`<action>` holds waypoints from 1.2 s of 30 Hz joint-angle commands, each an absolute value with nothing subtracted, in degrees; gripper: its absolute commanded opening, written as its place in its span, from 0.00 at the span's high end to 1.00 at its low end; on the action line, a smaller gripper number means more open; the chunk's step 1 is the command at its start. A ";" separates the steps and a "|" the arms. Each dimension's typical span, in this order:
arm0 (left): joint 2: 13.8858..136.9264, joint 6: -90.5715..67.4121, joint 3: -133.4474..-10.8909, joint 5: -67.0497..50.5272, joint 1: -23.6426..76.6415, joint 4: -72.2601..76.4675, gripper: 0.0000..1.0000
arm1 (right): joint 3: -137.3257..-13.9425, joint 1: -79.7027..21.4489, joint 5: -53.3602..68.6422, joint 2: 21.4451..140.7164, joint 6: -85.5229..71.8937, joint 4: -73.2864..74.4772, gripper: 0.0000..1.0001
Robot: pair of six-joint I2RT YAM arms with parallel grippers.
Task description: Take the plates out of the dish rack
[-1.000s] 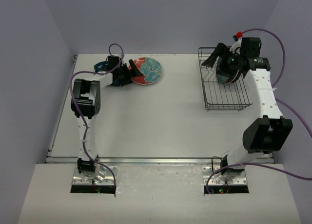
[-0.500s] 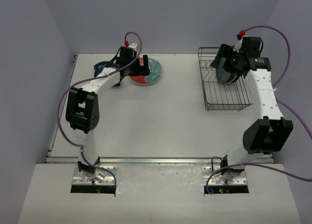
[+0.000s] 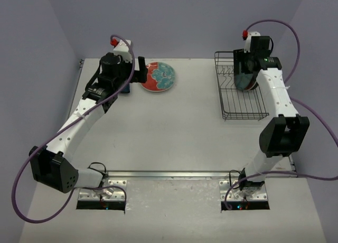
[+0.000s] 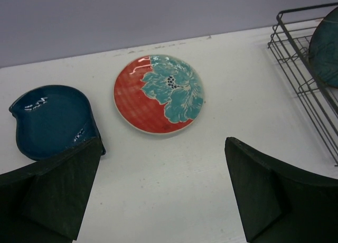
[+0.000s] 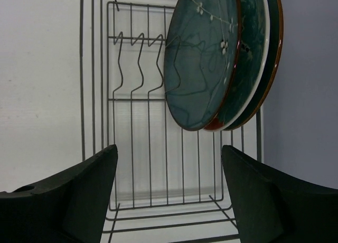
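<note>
The red-orange plate with a light-blue flower face lies flat on the table at the back left; it also shows in the left wrist view. A dark blue plate lies flat to its left. My left gripper hovers above them, open and empty. The dish rack stands at the back right, its far end holding three teal-green plates upright side by side. My right gripper is above the rack, open and empty, with the plates just ahead of its fingers.
The rack's wire floor and dividers in front of the plates hold nothing. The rack's corner shows at the right of the left wrist view. A grey wall closes off the table's far edge.
My left gripper has lifted up and back from the red-orange plate, which stays flat on the table. My right gripper has shifted slightly over the rack, still open.
</note>
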State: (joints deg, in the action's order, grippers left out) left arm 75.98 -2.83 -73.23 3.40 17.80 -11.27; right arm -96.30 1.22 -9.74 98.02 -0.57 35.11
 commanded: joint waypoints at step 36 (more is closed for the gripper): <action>76.71 -2.57 -69.70 2.97 17.49 -10.97 0.00 | -114.08 3.41 -20.37 120.64 6.65 29.18 0.46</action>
